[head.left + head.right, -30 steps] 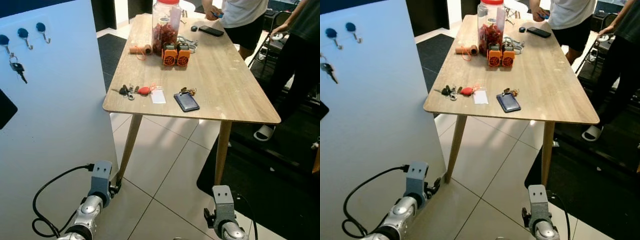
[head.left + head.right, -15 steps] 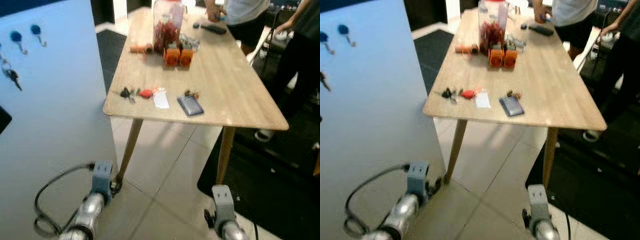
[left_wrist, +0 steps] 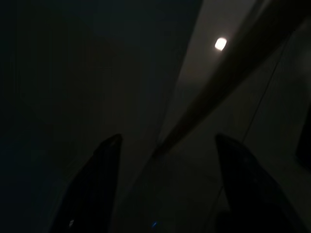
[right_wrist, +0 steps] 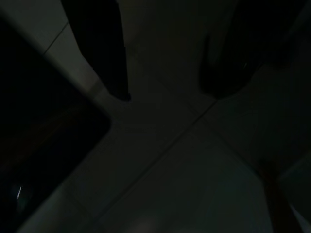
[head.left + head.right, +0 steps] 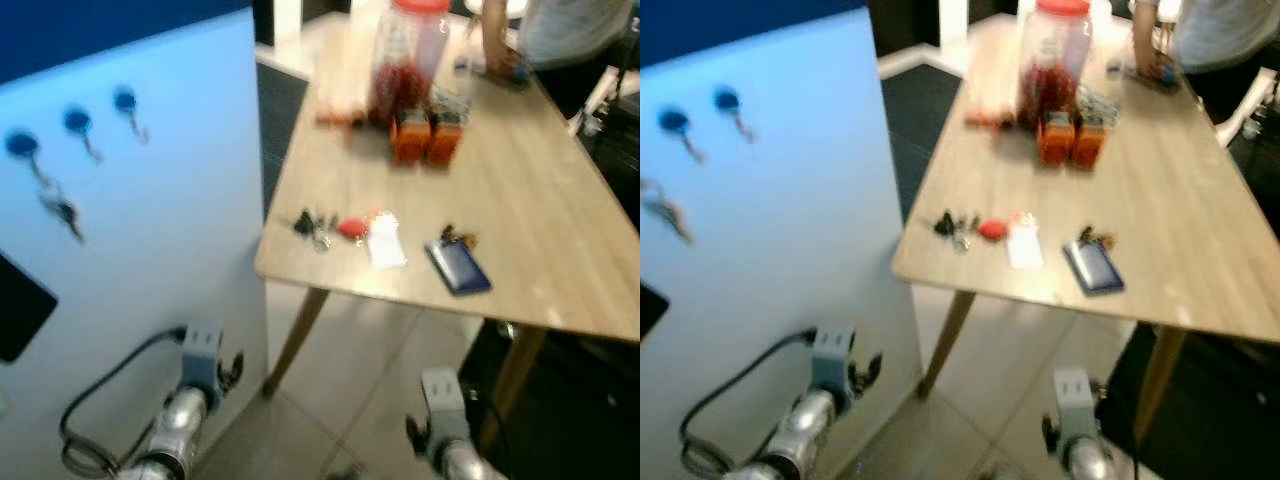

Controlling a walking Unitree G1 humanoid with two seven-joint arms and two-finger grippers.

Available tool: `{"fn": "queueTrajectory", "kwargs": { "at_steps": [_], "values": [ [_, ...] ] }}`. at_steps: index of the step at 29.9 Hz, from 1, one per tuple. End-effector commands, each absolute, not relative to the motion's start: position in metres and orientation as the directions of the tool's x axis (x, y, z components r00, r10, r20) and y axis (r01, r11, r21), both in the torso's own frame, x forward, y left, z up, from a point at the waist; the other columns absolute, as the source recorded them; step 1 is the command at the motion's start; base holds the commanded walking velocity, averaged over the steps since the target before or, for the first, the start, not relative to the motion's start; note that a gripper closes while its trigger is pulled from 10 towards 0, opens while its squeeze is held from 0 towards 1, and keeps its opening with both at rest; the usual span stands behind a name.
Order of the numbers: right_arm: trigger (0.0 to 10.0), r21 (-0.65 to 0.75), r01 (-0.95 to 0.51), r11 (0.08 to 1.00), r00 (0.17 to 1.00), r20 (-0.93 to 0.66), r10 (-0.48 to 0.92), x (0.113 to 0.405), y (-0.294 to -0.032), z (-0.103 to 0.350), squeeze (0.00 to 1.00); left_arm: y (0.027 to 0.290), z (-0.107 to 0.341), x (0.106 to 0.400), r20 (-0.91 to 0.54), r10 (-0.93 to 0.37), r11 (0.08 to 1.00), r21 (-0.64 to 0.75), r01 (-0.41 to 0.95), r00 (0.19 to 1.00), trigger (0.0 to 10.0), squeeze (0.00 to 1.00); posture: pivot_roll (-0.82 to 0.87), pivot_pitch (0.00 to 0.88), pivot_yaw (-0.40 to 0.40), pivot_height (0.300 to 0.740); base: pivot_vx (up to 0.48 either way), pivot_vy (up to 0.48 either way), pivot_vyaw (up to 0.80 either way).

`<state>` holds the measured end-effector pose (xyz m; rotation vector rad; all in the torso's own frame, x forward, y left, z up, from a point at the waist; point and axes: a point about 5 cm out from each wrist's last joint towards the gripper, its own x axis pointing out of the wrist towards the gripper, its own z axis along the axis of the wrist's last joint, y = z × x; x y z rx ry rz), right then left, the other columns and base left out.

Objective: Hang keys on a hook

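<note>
A tiled room holds a wooden table (image 5: pixel 560 270) at centre right and a white board with blue hooks (image 5: pixel 125 101) upper left. The keys (image 5: pixel 312 226) lie near the table's front-left edge: light, loose, jangly, probably best pinched at the ring. Both claws, left claw (image 3: pixel 163 179) and right claw (image 4: pixel 170 58), hang released low in frame, well below the keys.

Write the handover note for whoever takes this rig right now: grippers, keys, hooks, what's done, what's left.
Left gripper: open, empty, hanging low by the white board.
Right gripper: open, empty, hanging over the floor tiles.
Hooks: three blue hooks on the board; one bunch of keys hangs under the leftmost hook; the middle hook and right hook are free.
Another key bunch lies near the wooden table's front edge.
Left: pick it up, hang it.
</note>
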<state>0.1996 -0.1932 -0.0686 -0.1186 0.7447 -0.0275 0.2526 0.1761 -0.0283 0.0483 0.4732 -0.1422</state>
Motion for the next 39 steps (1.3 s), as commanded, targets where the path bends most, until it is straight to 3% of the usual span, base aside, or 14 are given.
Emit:
{"fn": "queueTrajectory", "kwargs": {
  "at_steps": [1,24,39],
  "values": [
    [10.0,-0.117,-0.029,0.993,0.713,-0.698,-0.062,0.1889,-0.1908,-0.0748,0.0,0.1774,-0.0362,0.2426,-0.489,-0.125,0.989,0.006,0.146,0.863,10.0,0.0,0.04,0.043,-0.038,0.74,0.0,0.0,0.0],
    [10.0,-0.118,-0.023,0.993,0.705,-0.706,-0.068,0.1857,-0.1913,-0.0765,0.0,0.1765,-0.0361,0.2428,-0.49,-0.135,0.988,-0.001,0.155,0.861,10.0,0.0,0.04,0.042,-0.034,0.74,0.0,-0.329,0.0],
    [10.0,-0.13,0.001,0.992,0.693,-0.715,-0.094,0.1805,-0.1978,-0.0782,0.0,0.1702,-0.0372,0.2429,-0.501,-0.17,0.981,-0.007,0.192,0.849,10.0,0.0,0.03,0.025,-0.03,0.74,0.0,0.0,0.0]
  ]
}}
